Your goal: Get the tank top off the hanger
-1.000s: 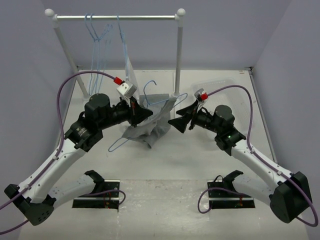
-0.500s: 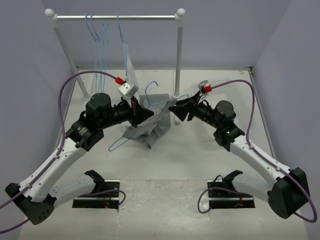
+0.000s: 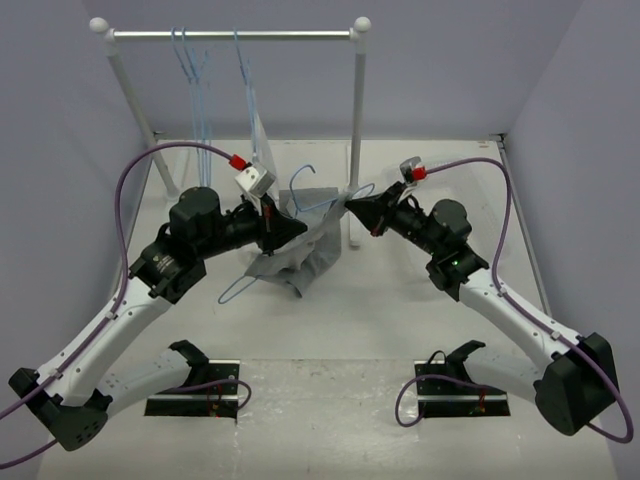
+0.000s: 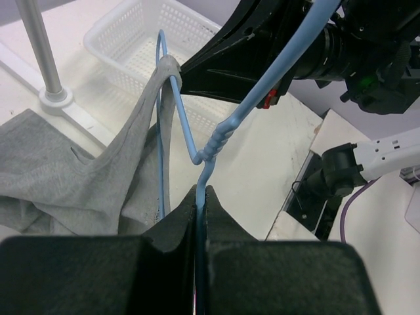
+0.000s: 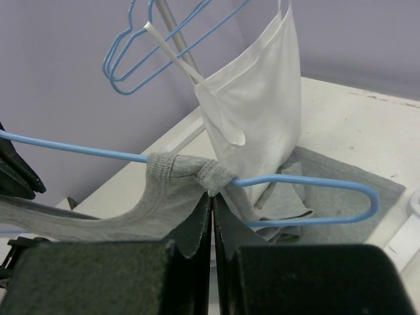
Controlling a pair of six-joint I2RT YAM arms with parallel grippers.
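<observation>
While both claws meet at mid-bench, the hanger (image 3: 233, 289) lies on a slant between them. Its long axis runs from the near-left end, low over the bench (image 3: 400, 320), up to the far-right end at the right claw (image 3: 350, 206). The hook curls upward just beyond the left claw (image 3: 290, 228).

Left wrist view: the left claw (image 4: 201, 193) is clamped flat on the hanger (image 4: 215, 143), on the wire just below the twisted neck. The neck rises straight out of the fingertips.

The tank top (image 4: 65, 170) sags left of and below this claw. One strap is drawn taut up to the hanger's shoulder bend, where the right claw's black tips touch it.

Right wrist view: the right claw (image 5: 211, 200) has its fingers pressed together, pinching the tank top (image 5: 164, 197) at the bunched strap looped over the hanger wire (image 5: 308, 180). The wire crosses directly above the tips, and its rounded end sticks out to the claw's right.

Top view: the tank top's body (image 3: 300, 255) droops in a heap under both claws, on the bench.

A white garment (image 5: 256, 98) hangs beyond the left claw. A white basket (image 4: 151, 46) sits beyond the right claw.
</observation>
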